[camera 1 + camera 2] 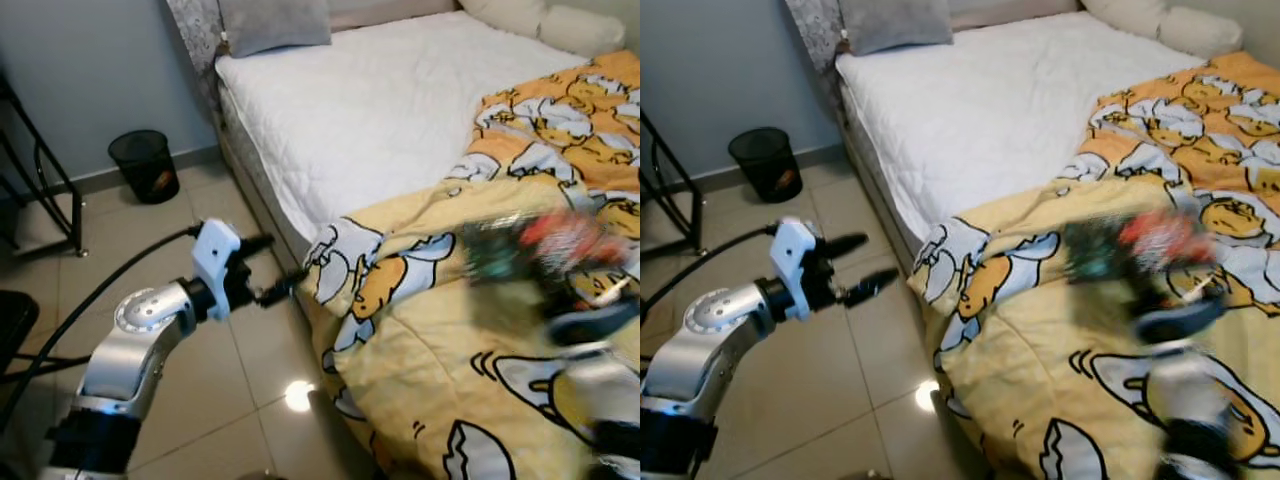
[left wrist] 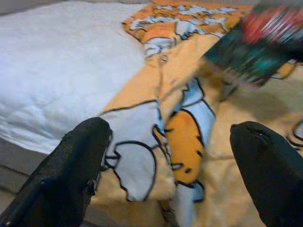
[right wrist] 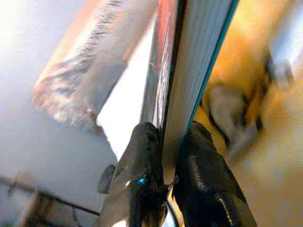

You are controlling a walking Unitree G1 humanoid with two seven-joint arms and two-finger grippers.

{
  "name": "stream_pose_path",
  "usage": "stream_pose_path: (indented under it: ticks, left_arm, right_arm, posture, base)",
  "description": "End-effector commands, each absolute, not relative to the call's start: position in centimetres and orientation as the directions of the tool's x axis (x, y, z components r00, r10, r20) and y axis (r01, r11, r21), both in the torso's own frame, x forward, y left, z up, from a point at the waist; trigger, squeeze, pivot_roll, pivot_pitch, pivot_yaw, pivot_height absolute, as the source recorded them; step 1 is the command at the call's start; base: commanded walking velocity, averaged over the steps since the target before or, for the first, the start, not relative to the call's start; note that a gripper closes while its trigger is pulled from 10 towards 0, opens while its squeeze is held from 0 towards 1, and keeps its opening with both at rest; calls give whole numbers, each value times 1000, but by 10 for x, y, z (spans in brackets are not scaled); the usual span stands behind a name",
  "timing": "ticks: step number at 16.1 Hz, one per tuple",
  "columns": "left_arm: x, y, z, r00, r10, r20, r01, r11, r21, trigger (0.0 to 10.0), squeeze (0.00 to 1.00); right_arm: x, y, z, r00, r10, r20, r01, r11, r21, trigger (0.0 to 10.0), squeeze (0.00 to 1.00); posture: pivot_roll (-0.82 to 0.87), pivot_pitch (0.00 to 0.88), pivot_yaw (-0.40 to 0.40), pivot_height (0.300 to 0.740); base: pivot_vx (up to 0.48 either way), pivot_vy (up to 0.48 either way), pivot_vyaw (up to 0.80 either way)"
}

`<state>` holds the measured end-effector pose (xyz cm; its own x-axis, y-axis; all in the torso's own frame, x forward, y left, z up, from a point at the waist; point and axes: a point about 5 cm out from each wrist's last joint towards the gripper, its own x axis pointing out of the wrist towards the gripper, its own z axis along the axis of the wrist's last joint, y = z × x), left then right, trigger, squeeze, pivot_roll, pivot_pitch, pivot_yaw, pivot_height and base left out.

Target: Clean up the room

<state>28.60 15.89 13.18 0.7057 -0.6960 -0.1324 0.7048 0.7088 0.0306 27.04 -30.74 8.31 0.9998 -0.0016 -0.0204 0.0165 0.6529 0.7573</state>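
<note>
Bed (image 1: 400, 110) with white mattress, grey pillow (image 1: 272, 22) at head. Yellow cartoon-print duvet (image 1: 440, 340) rumpled across near half of bed, edge hanging toward tiled floor (image 1: 190, 330). Black wastebasket (image 1: 146, 165) by wall. Right claw (image 3: 170, 163) clamped on thin book (image 1: 520, 245), blurred, held above duvet. Left claw (image 1: 268, 268) spread wide, empty, just beside duvet edge.

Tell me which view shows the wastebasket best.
The left eye view: the black mesh wastebasket stands whole on the tile floor by the wall. The right eye view shows it likewise, nearer the frame's edge.
</note>
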Motion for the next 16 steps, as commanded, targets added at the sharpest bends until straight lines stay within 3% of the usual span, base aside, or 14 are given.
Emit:
stream_pose_path:
  ticks: [1, 2, 3, 7, 9, 10, 11, 14, 16]
  left_arm:
    - [294, 162, 137, 771, -628, -106, 636, 768, 80, 10000, 0]
    - [302, 164, 143, 832, -551, -62, 554, 830, 60, 10000, 0]
    - [303, 163, 145, 850, -525, -47, 527, 847, 69, 10000, 0]
    - [303, 162, 143, 882, -463, -85, 468, 883, 43, 10000, 0]
    - [306, 167, 141, 904, -420, -82, 428, 887, 176, 10000, 0]
    - [310, 169, 142, 938, -345, -41, 345, 913, 219, 10000, 0]
    - [310, 165, 142, 937, -348, -28, 348, 922, 172, 10000, 0]
    - [308, 157, 139, 918, -390, -64, 396, 902, 173, 10000, 0]
    - [309, 165, 139, 936, -347, -65, 352, 927, 131, 10000, 0]
  right_arm:
    - [276, -305, 108, 993, 105, 50, -111, 728, 677, 2902, 0]
    - [276, -305, 121, 986, 165, 41, -155, 776, 611, 4353, 0]
    - [279, -300, 128, 980, 195, 42, -183, 792, 583, 10000, 0]
    - [297, -261, 130, 970, 243, -3, -193, 780, 595, 10000, 0]
    - [310, -232, 121, 974, 214, -71, -149, 848, 508, 10000, 0]
    - [319, -205, 124, 978, 207, -33, -169, 870, 464, 10000, 0]
    - [322, -193, 126, 982, 186, -28, -155, 884, 440, 10000, 0]
    - [327, -165, 132, 989, 148, -4, -132, 895, 426, 10000, 0]
    - [322, -164, 125, 996, 84, -3, -76, 914, 398, 10000, 0]
  posture:
    - [-78, 0, 57, 740]
    - [-74, 0, 57, 740]
    - [-66, 0, 52, 740]
    - [-43, 0, 23, 740]
    - [-48, 0, 19, 740]
    - [-48, 0, 20, 740]
    - [-44, 0, 16, 740]
    - [-32, 0, -4, 740]
    - [-25, 0, -13, 740]
  base:
    - [0, 0, 0]
    - [0, 0, 0]
    - [0, 0, 0]
    - [0, 0, 0]
    - [0, 0, 0]
    - [0, 0, 0]
    - [0, 0, 0]
    - [0, 0, -533]
    - [0, 0, -800]
